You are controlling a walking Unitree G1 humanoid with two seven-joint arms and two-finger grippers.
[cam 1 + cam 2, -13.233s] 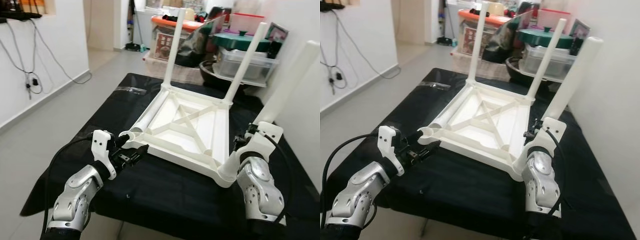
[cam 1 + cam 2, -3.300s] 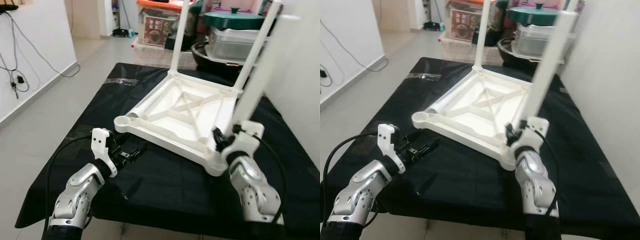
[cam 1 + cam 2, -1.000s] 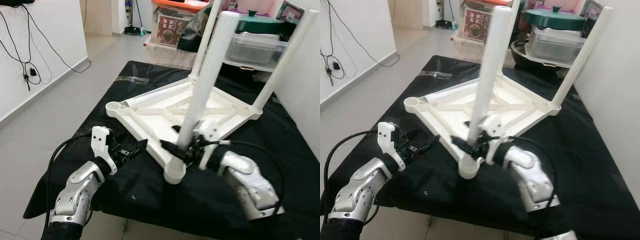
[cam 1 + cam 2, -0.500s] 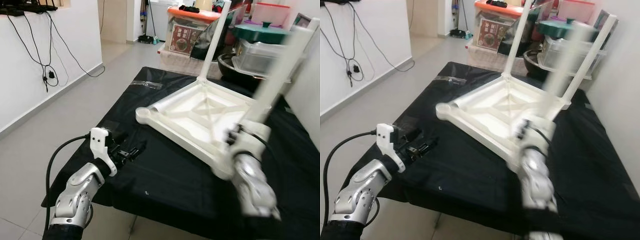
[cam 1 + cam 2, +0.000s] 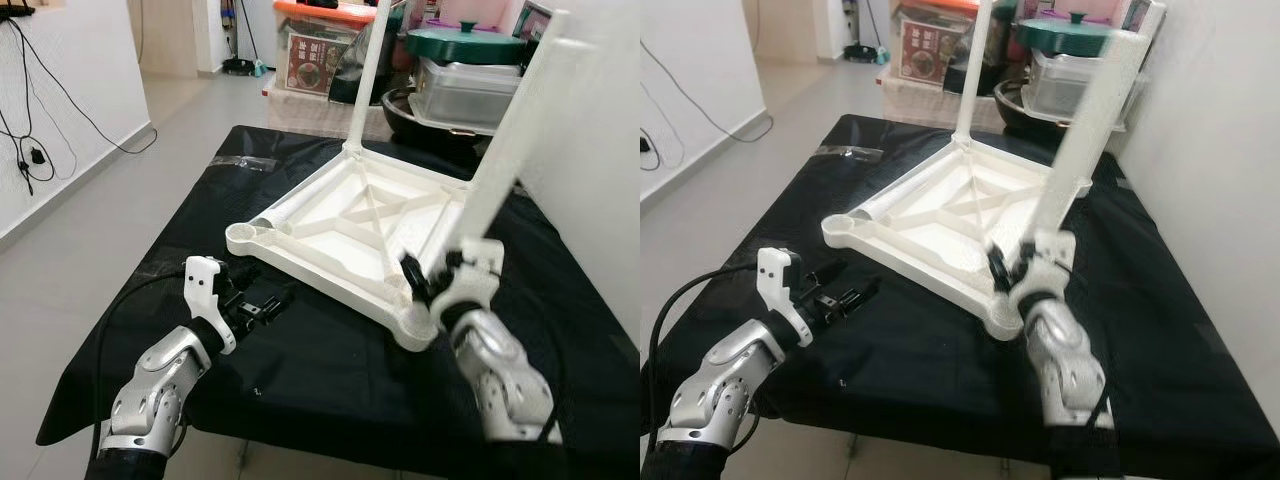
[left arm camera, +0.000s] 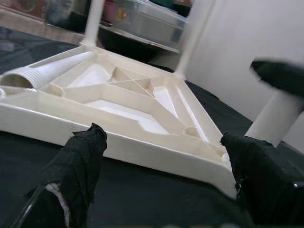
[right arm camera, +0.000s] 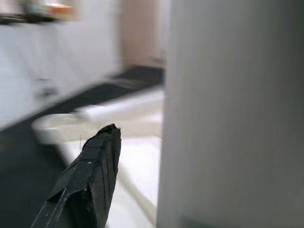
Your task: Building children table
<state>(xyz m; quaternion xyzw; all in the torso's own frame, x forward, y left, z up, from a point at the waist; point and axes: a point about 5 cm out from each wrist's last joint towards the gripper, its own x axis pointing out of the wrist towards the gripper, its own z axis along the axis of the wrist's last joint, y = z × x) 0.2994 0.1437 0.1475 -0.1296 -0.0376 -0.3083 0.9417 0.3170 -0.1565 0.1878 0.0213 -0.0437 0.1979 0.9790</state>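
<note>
The upturned children table lies on the black-covered table, at its centre. 2 legs stand at its far corners, at 12 and 2 o'clock. A 3rd leg rises at 4 o'clock, the right gripper at its foot. A loose leg lies inside the 9 o'clock edge. The left gripper sits at 7 o'clock, just short of the near corner. Storage boxes stand behind, at 12 to 1 o'clock.

White plastic table, black cloth, green lid, black fingers.
</note>
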